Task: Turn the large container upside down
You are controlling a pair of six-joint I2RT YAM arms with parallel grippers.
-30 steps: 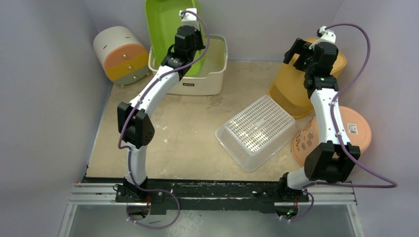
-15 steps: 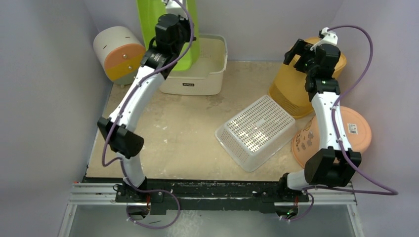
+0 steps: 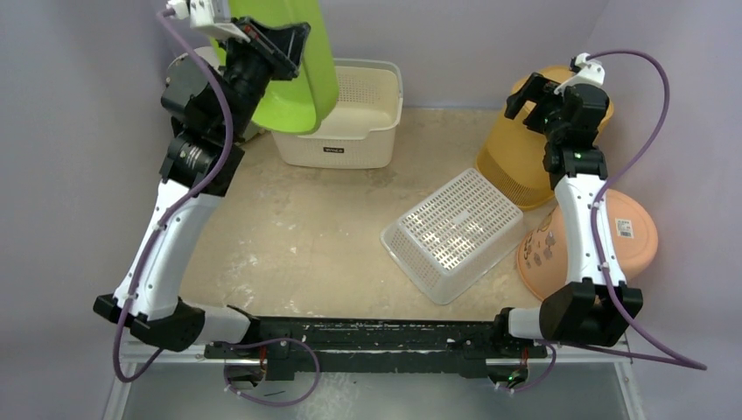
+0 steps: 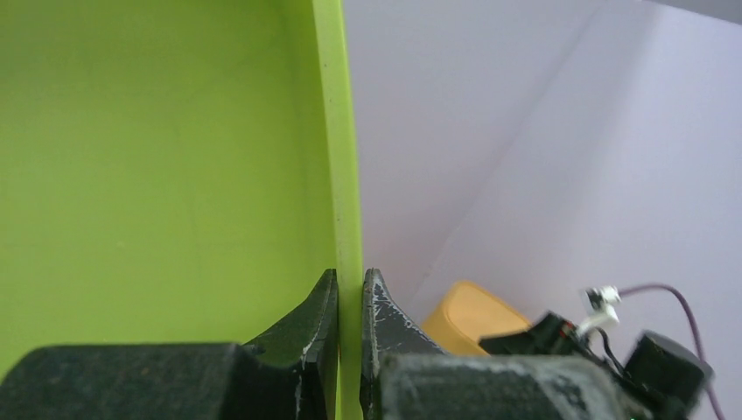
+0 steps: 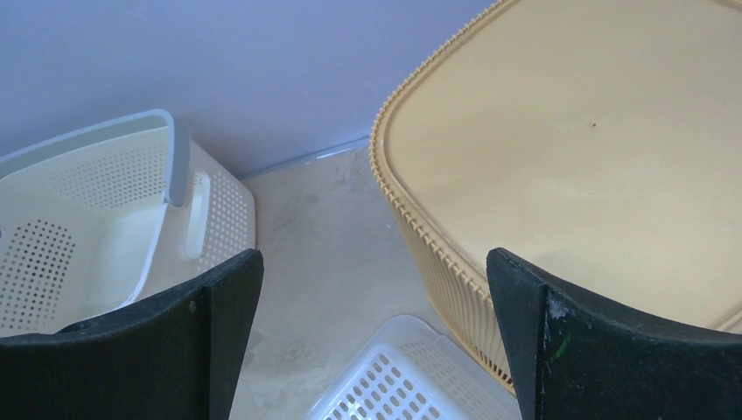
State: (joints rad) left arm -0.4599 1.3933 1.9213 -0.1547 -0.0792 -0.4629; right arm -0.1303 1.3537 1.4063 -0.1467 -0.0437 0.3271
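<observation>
Left gripper [image 4: 350, 297] clamps the green container [image 3: 306, 70] by its rim above the far-left corner, right gripper [image 5: 374, 258] spread idle; next, probably a wrist roll to invert it.

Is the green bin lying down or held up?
Held up. The left fingers pinch the rim of the green bin, holding it over the white basket.

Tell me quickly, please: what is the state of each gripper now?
Left gripper: closed on the rim of the large lime-green plastic container.
Right gripper: open, holding nothing.
</observation>
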